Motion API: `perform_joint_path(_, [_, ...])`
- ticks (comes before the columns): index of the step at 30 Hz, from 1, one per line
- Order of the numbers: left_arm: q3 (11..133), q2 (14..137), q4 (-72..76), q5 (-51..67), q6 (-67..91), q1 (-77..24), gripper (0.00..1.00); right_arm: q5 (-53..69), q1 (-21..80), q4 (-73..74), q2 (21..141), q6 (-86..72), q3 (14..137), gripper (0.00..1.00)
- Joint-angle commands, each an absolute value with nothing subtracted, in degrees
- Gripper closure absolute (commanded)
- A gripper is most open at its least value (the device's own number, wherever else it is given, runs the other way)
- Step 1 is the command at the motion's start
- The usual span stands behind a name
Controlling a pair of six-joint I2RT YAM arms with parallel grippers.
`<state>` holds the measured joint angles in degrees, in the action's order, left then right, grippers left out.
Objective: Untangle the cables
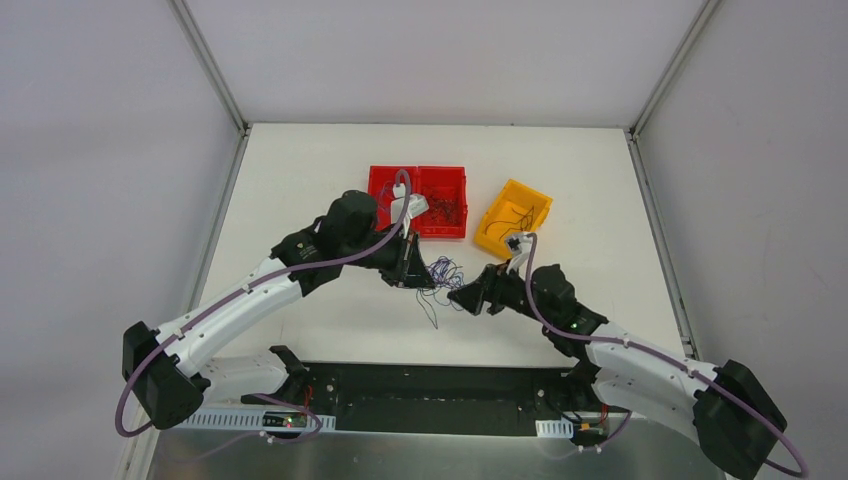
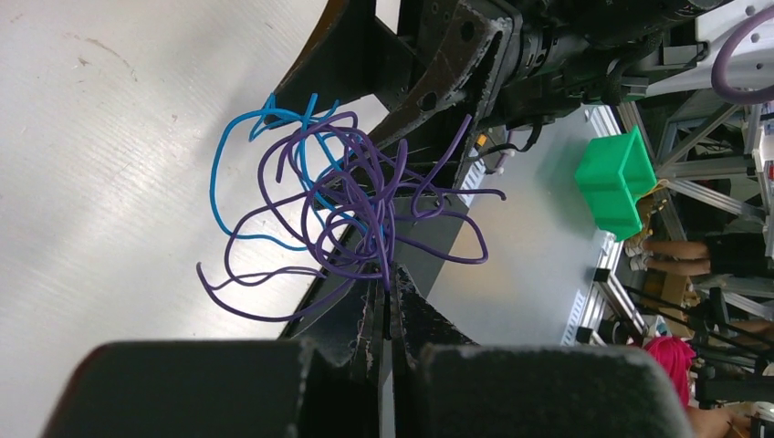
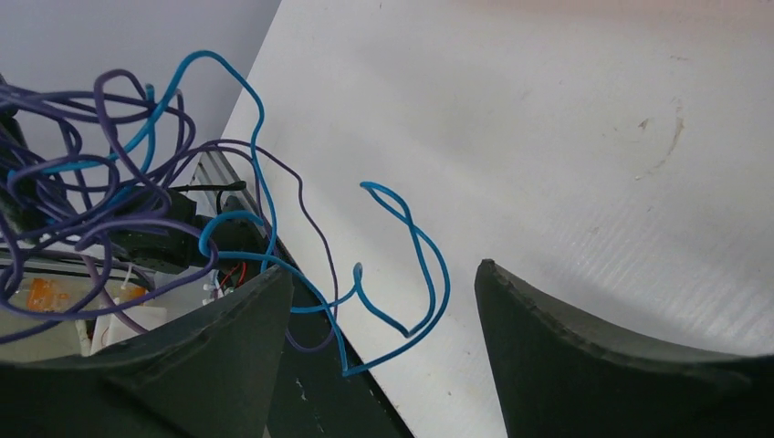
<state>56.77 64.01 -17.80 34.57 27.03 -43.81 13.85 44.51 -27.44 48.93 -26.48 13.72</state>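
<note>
Clamping cables [image 2: 363,208], left tool [image 2: 387,294], right tool [image 3: 383,274] agape

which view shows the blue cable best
Right wrist: the blue cable loops large, clear of the purple cables. Left wrist shows it partly buried among them; top external makes it too small to pick out.

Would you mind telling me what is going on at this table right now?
Two robot arms are working on a knot of thin purple and blue cables. The left gripper is shut on the purple strands, holding the bundle. The right gripper is open, with a loose blue loop just in front of it.
</note>
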Motion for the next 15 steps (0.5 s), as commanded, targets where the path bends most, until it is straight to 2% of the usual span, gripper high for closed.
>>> perform_joint_path(1, [58.35,64.07,-14.83,36.23,28.12,-43.77,1.0,13.73,45.03,-31.99,52.32,-26.5,18.75,0.35])
perform_joint_path(2, [58.3,64.15,-14.77,36.0,28.17,-43.75,1.0,13.19,45.05,-31.99,52.9,-26.69,19.19,0.51])
perform_joint_path(4, [58.09,64.0,-14.92,32.98,28.44,-43.71,1.0,10.67,45.09,-30.11,53.79,-27.35,20.47,0.98])
perform_joint_path(7, [57.45,62.34,-18.99,21.16,30.69,-41.71,1.0,-2.07,44.98,-20.19,52.9,-29.52,22.17,1.0])
perform_joint_path(9, [55.94,60.68,-21.32,17.43,32.92,-37.29,1.0,-10.09,44.39,-12.26,50.71,-31.74,22.69,1.0])
perform_joint_path(12, [52.48,57.53,-23.57,14.3,35.39,-30.06,1.0,-17.42,42.76,-1.07,47.41,-33.92,23.06,1.0])
perform_joint_path(15, [52.37,55.63,-32.54,2.42,37.5,-25.87,1.0,-22.89,41.04,7.51,44.09,-35.89,23.46,1.0])
